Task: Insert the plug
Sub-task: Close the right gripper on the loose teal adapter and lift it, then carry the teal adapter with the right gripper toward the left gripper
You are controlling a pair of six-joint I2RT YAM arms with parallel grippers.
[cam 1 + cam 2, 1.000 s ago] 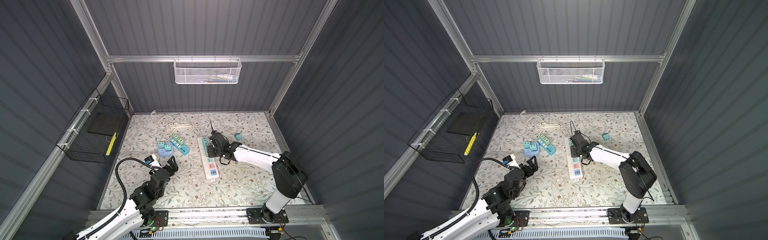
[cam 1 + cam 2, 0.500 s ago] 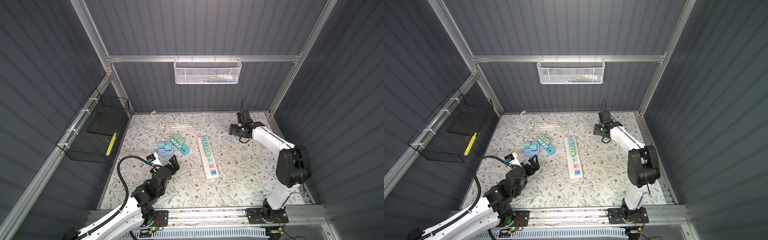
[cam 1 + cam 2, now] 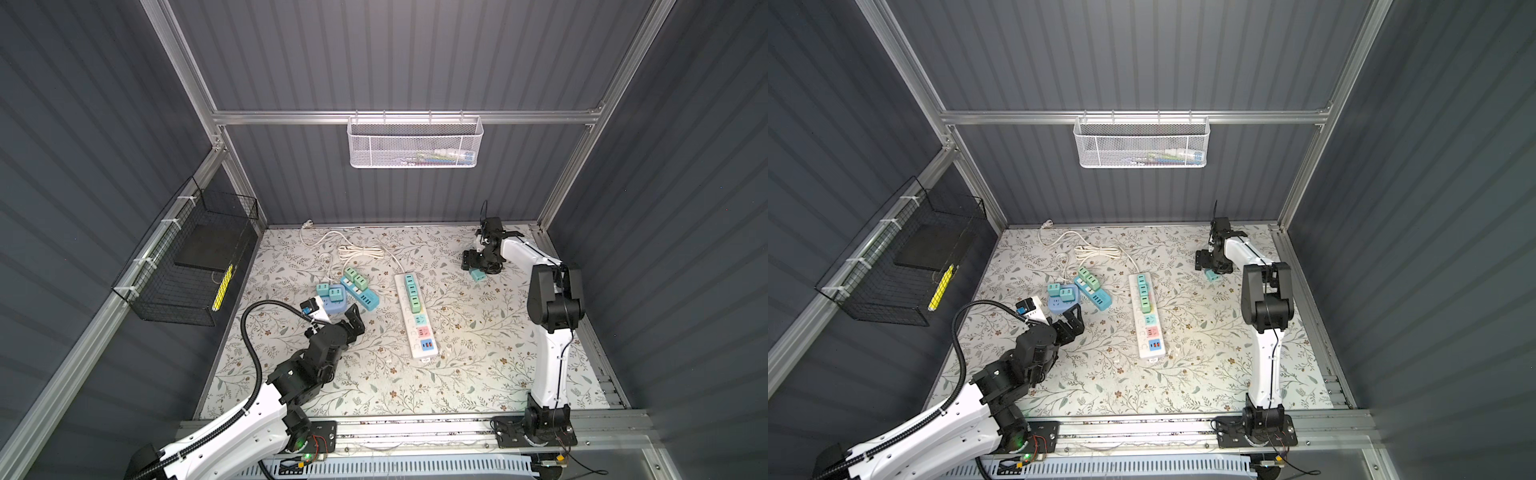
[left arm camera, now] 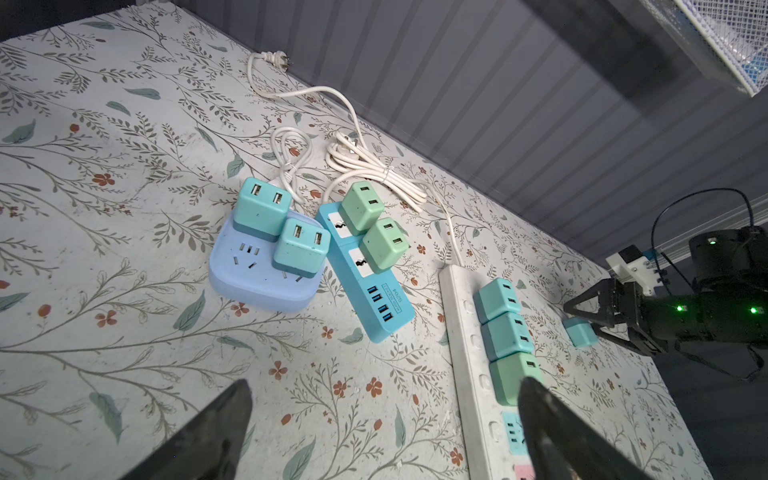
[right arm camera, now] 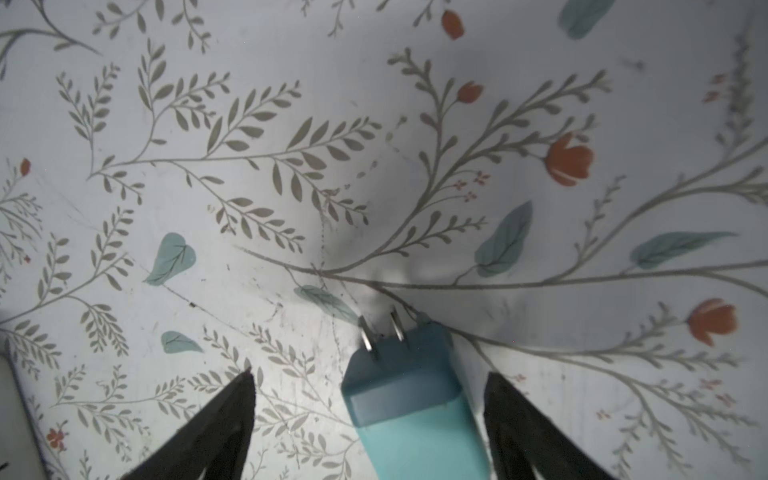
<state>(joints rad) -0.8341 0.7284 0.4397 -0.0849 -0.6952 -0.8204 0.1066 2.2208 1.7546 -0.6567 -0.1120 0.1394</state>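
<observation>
- Plug (image 5: pixel 409 399): loose teal cube, lying on its side on the desk (image 3: pixel 478 332) toward the far right corner. It is well apart from the white power strip (image 3: pixel 415 316) at mid-desk.
- Right claw (image 5: pixel 370 374): spread wide, one finger on each side of the plug with a gap showing on both sides. Nothing is held.
- Axis: the plug's length runs along my line of reach, its two flat prongs (image 5: pixel 382 332) pointing ahead, away from the wrist. The body sits off-centre, closer to one finger. I judge that closing would pinch it across its narrow width.
- Left claw (image 4: pixel 384 383): spread wide and empty, at the near left of the desk, near the pale blue socket block (image 4: pixel 257 270). It is well apart from the plug, so the right arm is plainly the nearer.
- Note: the prongs lie level with the desk. I expect to have to tip them downward before the strip's free sockets (image 3: pixel 420 326) can take them.
</observation>
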